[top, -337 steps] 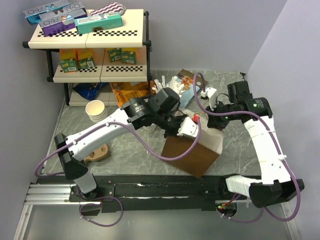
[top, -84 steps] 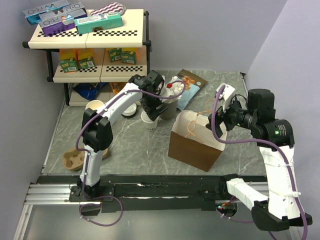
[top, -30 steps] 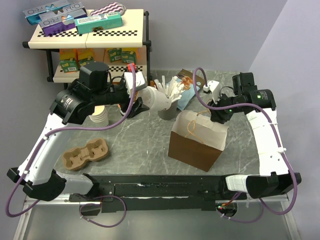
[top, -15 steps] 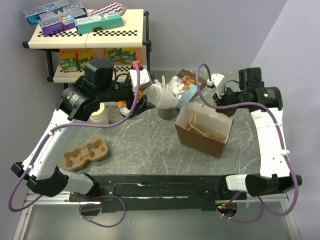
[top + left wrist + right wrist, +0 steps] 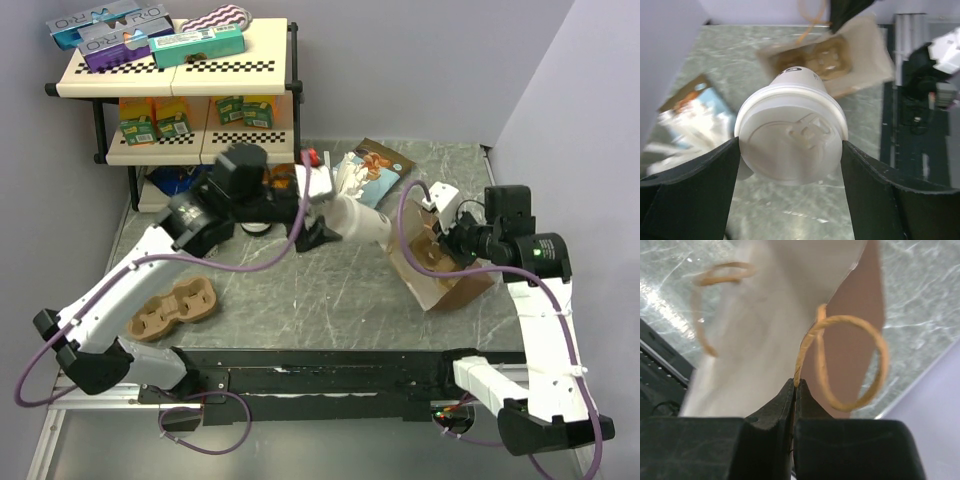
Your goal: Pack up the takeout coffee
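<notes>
From above, the left gripper (image 5: 333,212) holds the coffee cup (image 5: 368,222) sideways in the air, base toward the tipped paper bag (image 5: 445,282).

Left wrist: both fingers (image 5: 690,190) clamp the cup's lid rim.

Right wrist: the right gripper (image 5: 794,388) is pinched together on the bag's handle (image 5: 884,355).

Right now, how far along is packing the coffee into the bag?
Done: the off-white paper cup with the white sip lid is lifted, gripped sideways between the left fingers. In hand: the right fingers pinch the twine handle of the brown paper bag, tipping its open mouth toward the cup. Left: the cup is outside the bag; it must go in and be released.
</notes>
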`<state>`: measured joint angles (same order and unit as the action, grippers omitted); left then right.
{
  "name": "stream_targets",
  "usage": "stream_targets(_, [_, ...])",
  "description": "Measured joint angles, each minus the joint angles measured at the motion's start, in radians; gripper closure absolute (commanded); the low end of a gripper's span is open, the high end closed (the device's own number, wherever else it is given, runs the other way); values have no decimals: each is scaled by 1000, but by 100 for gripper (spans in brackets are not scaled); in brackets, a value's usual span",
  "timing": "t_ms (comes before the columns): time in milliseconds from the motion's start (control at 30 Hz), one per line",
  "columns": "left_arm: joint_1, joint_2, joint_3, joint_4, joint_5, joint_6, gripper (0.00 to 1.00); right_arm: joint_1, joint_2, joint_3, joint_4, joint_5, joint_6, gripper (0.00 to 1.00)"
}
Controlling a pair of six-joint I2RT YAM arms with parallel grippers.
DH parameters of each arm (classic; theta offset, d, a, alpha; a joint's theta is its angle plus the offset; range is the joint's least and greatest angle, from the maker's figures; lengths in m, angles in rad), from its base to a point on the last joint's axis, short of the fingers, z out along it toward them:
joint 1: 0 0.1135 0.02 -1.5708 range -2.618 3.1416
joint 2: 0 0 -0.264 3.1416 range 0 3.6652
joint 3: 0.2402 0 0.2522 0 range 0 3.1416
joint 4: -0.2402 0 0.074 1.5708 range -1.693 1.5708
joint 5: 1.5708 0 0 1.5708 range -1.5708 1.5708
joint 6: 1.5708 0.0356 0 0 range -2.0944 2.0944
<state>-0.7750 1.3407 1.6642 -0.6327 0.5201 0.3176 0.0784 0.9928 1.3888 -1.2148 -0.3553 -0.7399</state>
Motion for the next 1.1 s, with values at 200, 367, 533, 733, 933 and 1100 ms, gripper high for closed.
stream_targets(200, [-154,3,-43,67,-21,-12,99,0,-49,-77,39,-29,43,100])
stream_targets(367, [-176,-2,-55,137,-32,-8,99,0,-101,-77,41,-56,58,100])
stream_targets(533, [-177,-53,-131,220,-50,18,99,0,-155,-84,39,-87,68,100])
stream_targets(733, [-191,-89,-227,264,-42,60,99,0,-187,-88,27,-138,72,100])
stream_targets(933, [-229,-102,-286,249,-29,107,99,0,-189,-88,26,-173,81,100])
stream_targets(1100, [-258,-95,-274,207,-22,149,99,0,-174,-84,28,-190,80,100])
